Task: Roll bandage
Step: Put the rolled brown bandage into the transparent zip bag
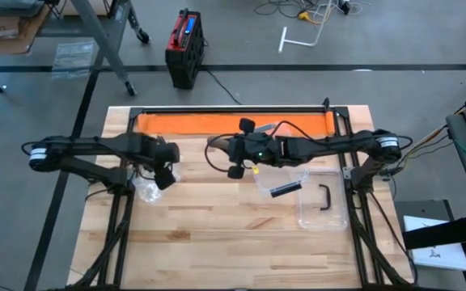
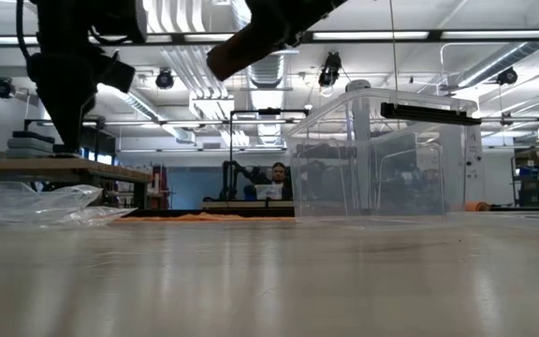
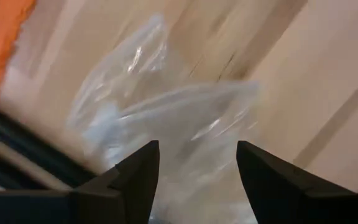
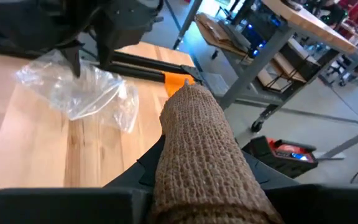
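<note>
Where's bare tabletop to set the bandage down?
Free: the whole near strip of the wooden table, and the patch between the plastic bag and the clear bin. Crowded: the far edge by the orange cloth, where both arms meet.

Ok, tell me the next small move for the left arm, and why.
Probably lift the left gripper straight up, clear of the plastic bag. Its fingers stand apart with nothing between them, the bag lies loose on the table below, and the right gripper already holds the tan bandage raised above the table.
</note>
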`<move>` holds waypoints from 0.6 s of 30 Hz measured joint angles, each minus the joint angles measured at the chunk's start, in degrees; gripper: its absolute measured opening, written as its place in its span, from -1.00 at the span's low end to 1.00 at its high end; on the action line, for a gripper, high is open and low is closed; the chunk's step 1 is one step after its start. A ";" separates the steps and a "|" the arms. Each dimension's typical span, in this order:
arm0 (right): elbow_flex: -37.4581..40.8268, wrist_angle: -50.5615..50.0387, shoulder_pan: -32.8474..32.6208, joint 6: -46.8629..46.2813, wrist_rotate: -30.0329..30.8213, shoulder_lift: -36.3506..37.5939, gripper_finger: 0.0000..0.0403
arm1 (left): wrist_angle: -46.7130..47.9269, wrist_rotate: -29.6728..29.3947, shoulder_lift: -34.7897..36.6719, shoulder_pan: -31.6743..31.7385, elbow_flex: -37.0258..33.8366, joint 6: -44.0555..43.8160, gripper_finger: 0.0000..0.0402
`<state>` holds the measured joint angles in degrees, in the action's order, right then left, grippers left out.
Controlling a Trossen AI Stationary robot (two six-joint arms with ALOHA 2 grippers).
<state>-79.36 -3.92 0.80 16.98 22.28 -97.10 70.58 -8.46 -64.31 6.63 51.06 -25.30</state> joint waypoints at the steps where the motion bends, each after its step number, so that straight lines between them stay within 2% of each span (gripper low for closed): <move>1: -0.39 0.06 0.00 0.75 -0.01 -0.63 -0.55 | -0.26 0.19 -0.76 0.10 0.29 3.60 0.01; 7: -2.34 -0.05 -0.02 5.16 -0.29 -3.83 -0.53 | -2.72 1.90 -1.64 3.01 1.45 21.47 0.03; 10: -2.80 -0.14 -0.02 7.08 -0.94 -4.74 -0.52 | -2.73 2.76 -0.67 5.08 1.80 27.55 0.07; 13: -3.44 0.01 -0.02 7.79 -5.00 -5.45 -0.53 | 0.18 10.42 -1.65 9.58 1.46 29.10 0.09; 14: -3.55 -0.13 0.03 7.79 -6.19 -5.54 -0.54 | 0.34 11.17 -2.38 11.14 1.08 29.40 0.09; 16: -3.80 0.32 0.08 8.43 -8.13 -5.73 -0.55 | -1.16 10.64 -3.91 13.92 0.24 31.91 0.06; 18: -3.84 0.54 0.07 8.58 -8.81 -5.75 -0.55 | -2.82 7.47 -5.52 15.37 -0.35 35.23 0.02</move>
<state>-83.20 -3.38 0.86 25.56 13.47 -102.85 67.76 -1.00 -69.82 22.01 50.71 9.93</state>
